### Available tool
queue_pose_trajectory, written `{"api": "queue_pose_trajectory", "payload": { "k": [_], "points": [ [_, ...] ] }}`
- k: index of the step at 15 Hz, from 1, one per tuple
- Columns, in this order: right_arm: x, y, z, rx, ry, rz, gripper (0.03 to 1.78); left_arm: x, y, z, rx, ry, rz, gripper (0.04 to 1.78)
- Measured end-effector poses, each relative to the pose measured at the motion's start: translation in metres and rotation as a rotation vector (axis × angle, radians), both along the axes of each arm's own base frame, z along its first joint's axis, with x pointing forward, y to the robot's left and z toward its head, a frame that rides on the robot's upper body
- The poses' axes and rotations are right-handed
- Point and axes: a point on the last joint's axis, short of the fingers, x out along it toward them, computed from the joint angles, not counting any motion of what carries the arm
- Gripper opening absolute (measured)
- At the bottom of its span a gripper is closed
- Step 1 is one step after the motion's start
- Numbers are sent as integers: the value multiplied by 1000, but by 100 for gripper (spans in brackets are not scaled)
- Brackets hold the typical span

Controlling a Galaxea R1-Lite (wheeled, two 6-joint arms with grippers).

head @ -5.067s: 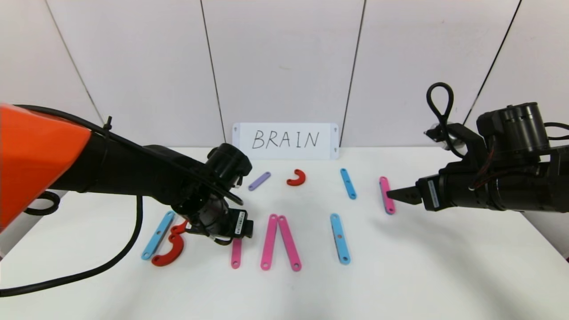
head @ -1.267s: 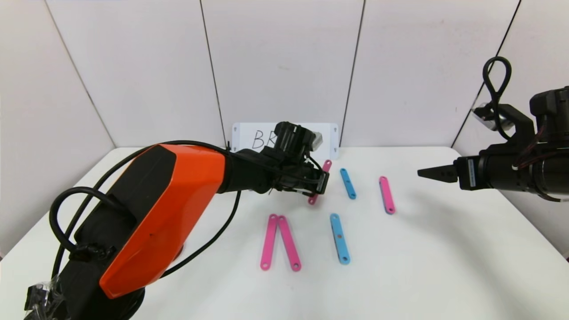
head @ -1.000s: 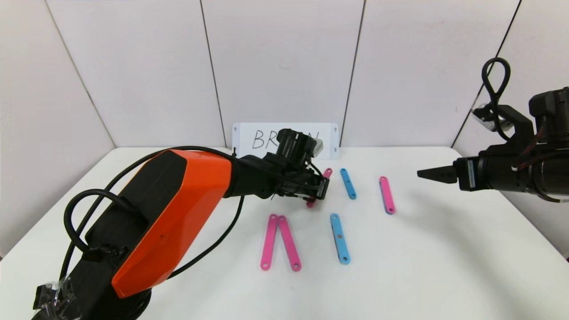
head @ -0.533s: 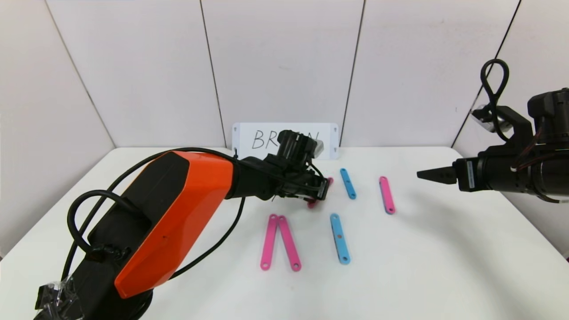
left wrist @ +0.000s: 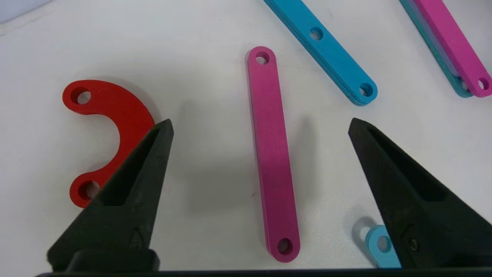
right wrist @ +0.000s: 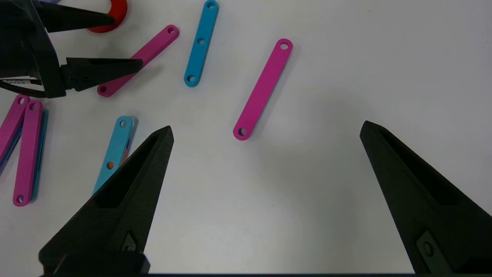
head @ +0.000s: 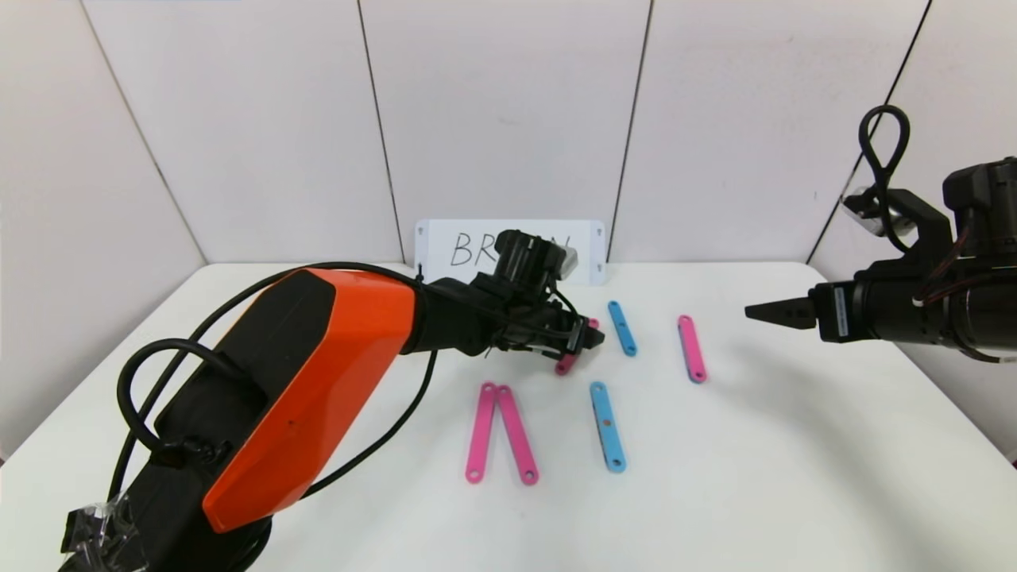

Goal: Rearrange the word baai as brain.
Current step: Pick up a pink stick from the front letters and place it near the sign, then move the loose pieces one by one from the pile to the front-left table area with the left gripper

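**Pink strip lies free between the spread jaws of the left gripper**

While the left gripper (left wrist: pixel 261 127) hovers low over the middle of the white counter (head: pixel 715 477), its jaws stand wide apart, released, with a flat pink plastic strip with end holes (left wrist: pixel 272 154) lying on the counter between them, touched by neither finger. In the head view that strip (head: pixel 567 364) runs diagonally, its near end toward the front-left and its far end, mostly hidden under the gripper, toward the back-right.

Pink straight strips number four: this one, a pair (head: pixel 500 433) joined at their far ends in an upside-down V nearer the front edge, and a single one (head: pixel 691 348) toward the right, long axis running front to back. Light-blue strips number two: one (head: pixel 622 327) just right of the left gripper, another (head: pixel 608 426) nearer the front, both lying roughly front to back. One red C-shaped curved piece (left wrist: pixel 109 130) lies just beside the left finger, partly covered by it.

A white card with handwritten letters (head: pixel 445 246) stands at the back edge, partly blocked by the left arm. At the right side, the right gripper (head: pixel 767 311) hangs above the counter, jaws open and empty, well apart from the strips.
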Motion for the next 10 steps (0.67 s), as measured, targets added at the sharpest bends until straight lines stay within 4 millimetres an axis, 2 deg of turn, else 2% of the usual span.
{"api": "queue_pose_trajectory", "payload": {
  "k": [2,4,10],
  "points": [
    [0,0,0,1,0,0,170,1,5,7,-6,-8,9,173],
    [0,0,0,1,-1,0,170,4,17,19,-11,-14,33,174],
    [1,3,-3,-4,10,13,170,1,74,68,31,2,160,174]
  ]
}}
